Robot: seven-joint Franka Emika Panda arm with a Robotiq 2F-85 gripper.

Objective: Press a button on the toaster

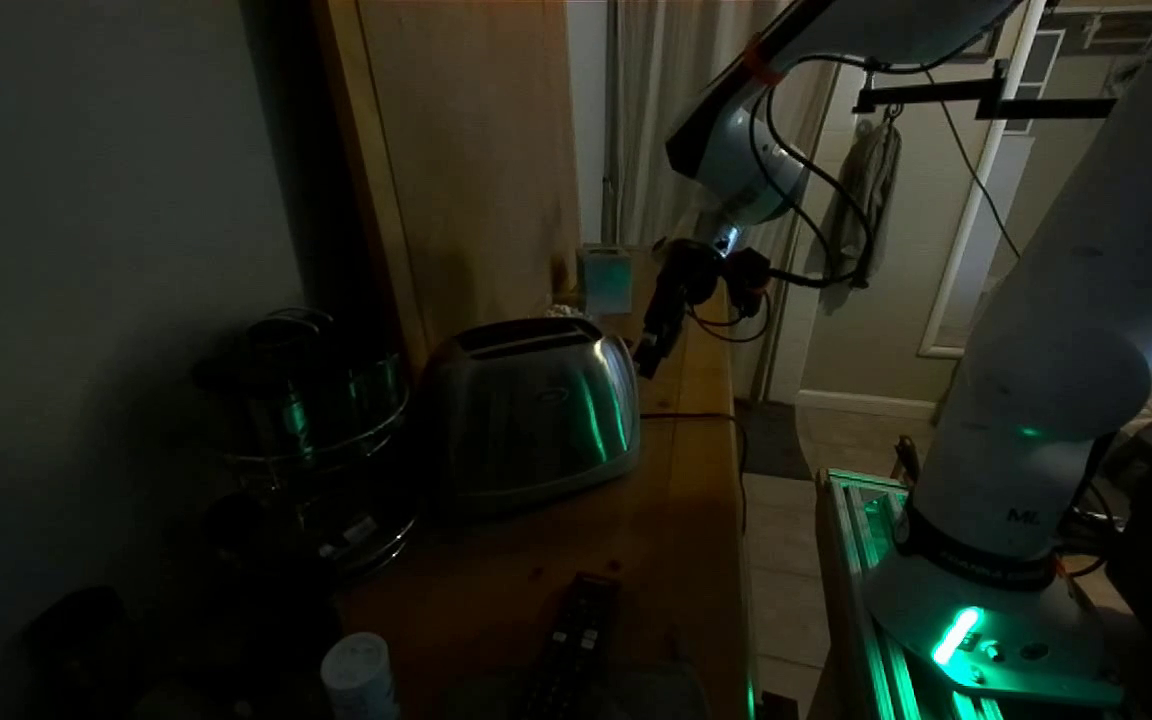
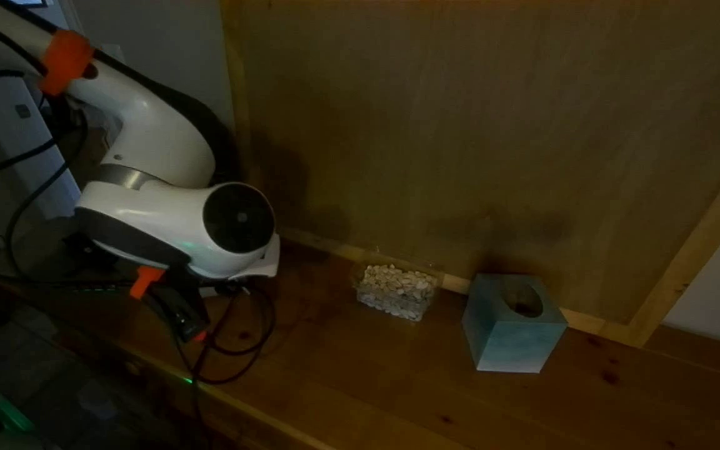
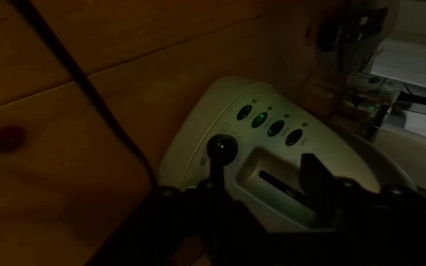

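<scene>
Two fingers [image 3: 312, 173] of your jaws stand clearly parted in the wrist view, and you hold nothing between them. One tip lies in front of the round dial [image 3: 222, 147], at about 10 o'clock; whether it touches, you cannot tell. Through the gap you see the recess [image 3: 266, 190] with the lever slot [image 3: 276, 183]. The four oval buttons [image 3: 276, 128] are near, at 12 o'clock from the middle of the jaws; some have a green shine, but if they are really lit is not clear.

Further out, the toaster [image 1: 536, 430] stands upright on the wooden surface [image 1: 686, 470], and in an exterior view your jaws are just beside its end, at 2 o'clock from its middle. It seems to be of smooth, stiff metal, probably slippery and too broad for a good hold, and perhaps light enough to slide if you push hard. So I would not grasp it: better bring the fingers together and press the centre of one button, straight and gently. Which button is meant, the task does not say.

Around the toaster, a dark metal appliance [image 1: 301, 410] stands at 9 o'clock, a tissue box [image 1: 606, 280] at 1 o'clock and a remote control [image 1: 576, 625] at 6 o'clock.
</scene>
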